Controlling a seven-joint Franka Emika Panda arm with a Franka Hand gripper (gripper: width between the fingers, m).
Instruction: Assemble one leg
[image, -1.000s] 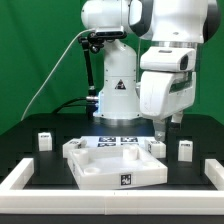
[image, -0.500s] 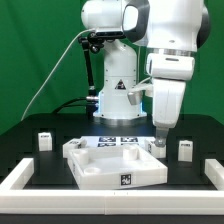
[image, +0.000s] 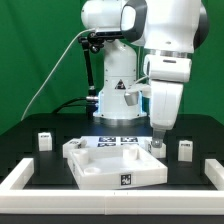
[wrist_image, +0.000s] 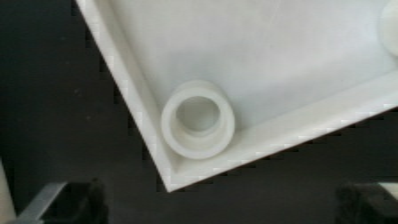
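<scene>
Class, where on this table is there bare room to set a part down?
Free: black table between the leg at the exterior view's left and the square panel. Crowded: the panel's near right corner by the gripper, near the other leg.

- Setting: a robotics lab test cell.
- A fixed arm (image: 165, 60) is mounted at the back of a black table (image: 40, 165).
- Plain green backdrop (image: 30, 50) behind; a cable (image: 52, 75) runs up to the arm.
- A white rail (image: 20, 178) borders the table.
- The marker board (image: 118, 141), with square tags, lies flat on the table.
</scene>
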